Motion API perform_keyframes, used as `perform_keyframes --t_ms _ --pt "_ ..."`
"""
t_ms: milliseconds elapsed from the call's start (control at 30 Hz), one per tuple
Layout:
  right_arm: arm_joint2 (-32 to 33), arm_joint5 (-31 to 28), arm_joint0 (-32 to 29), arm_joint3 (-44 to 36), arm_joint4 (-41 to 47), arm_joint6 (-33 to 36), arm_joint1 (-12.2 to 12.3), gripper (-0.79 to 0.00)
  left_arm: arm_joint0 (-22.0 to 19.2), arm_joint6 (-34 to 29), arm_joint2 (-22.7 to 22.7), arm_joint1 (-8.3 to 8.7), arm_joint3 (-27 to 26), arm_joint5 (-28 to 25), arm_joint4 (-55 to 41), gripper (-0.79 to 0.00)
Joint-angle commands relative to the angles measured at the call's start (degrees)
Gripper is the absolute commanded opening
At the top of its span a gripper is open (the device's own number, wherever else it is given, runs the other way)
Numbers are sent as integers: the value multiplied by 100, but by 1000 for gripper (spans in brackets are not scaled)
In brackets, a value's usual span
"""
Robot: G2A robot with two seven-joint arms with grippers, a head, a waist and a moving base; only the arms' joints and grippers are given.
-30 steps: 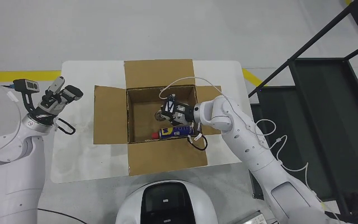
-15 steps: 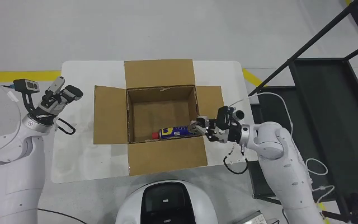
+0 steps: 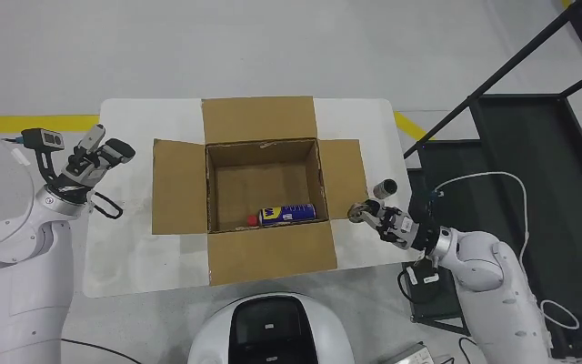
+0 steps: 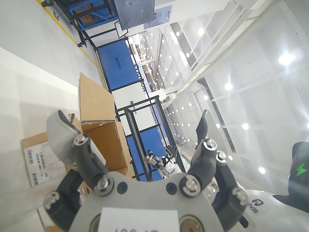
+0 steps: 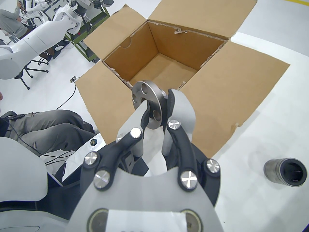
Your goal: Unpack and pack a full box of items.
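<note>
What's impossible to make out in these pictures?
Metal flange: its rear side, right wrist view, covered by the right gripper.
Box floor's near part, same view, behind its own wall and the flange.
Metal cylinder: bore too dark, same view.

White table (image 3: 136, 259); black rack (image 3: 532, 136) just beside.

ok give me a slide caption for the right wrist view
The right pincer shut on a metal flange just outside the open cardboard box, a metal cylinder standing on the white table.
</note>
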Motion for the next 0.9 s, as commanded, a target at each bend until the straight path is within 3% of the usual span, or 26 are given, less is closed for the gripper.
perform_keyframes --t_ms 0,333,567,867 --pt "0 0 0 0 0 0 0 -785 0 0 0 0 0 0 0 0" --pt "171 188 -75 180 -76 -91 20 -785 0 0 0 0 0 0 0 0" --pt "608 240 -153 1119 43 22 131 -785 0 0 0 0 0 0 0 0" --pt "250 565 463 2338 -485 304 216 -785 0 0 0 0 0 0 0 0"
